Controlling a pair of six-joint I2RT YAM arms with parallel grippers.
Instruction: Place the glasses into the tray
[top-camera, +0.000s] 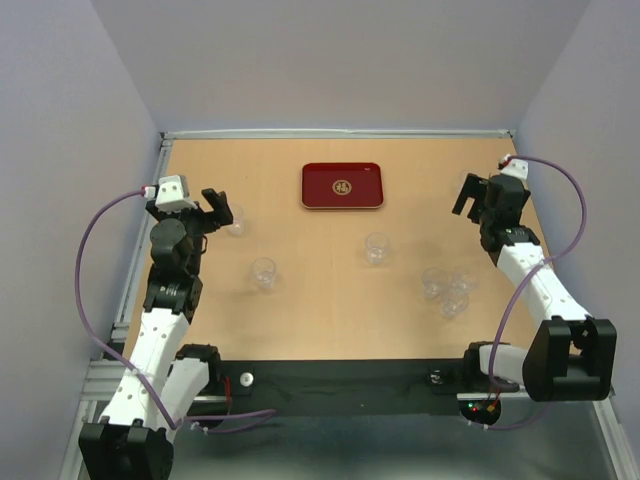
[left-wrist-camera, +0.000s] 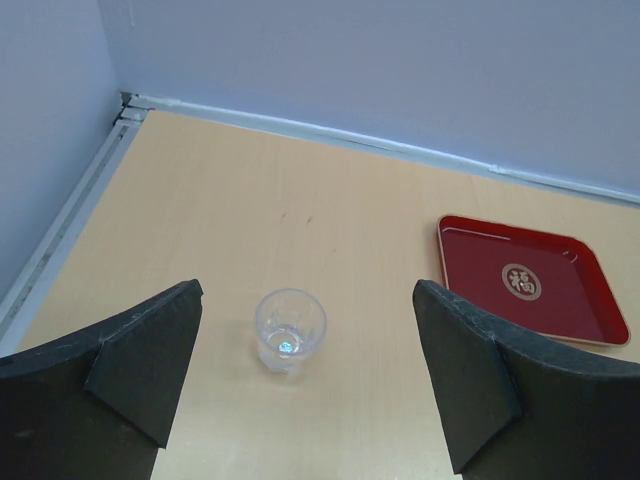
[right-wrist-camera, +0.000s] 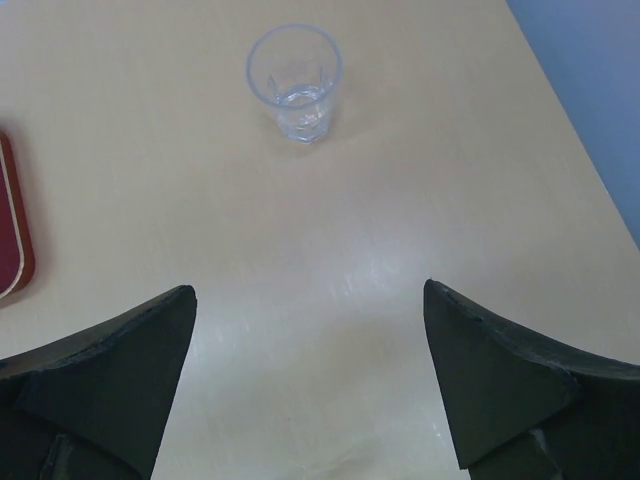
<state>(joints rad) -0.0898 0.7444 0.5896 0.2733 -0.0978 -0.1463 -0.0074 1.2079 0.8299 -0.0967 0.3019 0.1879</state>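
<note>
The dark-red tray (top-camera: 342, 186) with a gold emblem lies empty at the back middle of the table. Several clear glasses stand upright on the wood: one (top-camera: 236, 220) just right of my left gripper (top-camera: 218, 206), one (top-camera: 263, 272) nearer the front, one (top-camera: 377, 248) in the middle, and a cluster (top-camera: 448, 290) at the right. My left gripper (left-wrist-camera: 308, 340) is open and empty, with a glass (left-wrist-camera: 290, 330) ahead and well below its fingers. My right gripper (top-camera: 478, 200) is open and empty. In the right wrist view a glass (right-wrist-camera: 295, 80) stands well ahead of it (right-wrist-camera: 310, 340).
Grey walls close in the table at the back and both sides. A metal rail (top-camera: 150, 230) runs along the left edge. The tray shows at the right in the left wrist view (left-wrist-camera: 530, 282), and its rim at the left edge in the right wrist view (right-wrist-camera: 10, 230).
</note>
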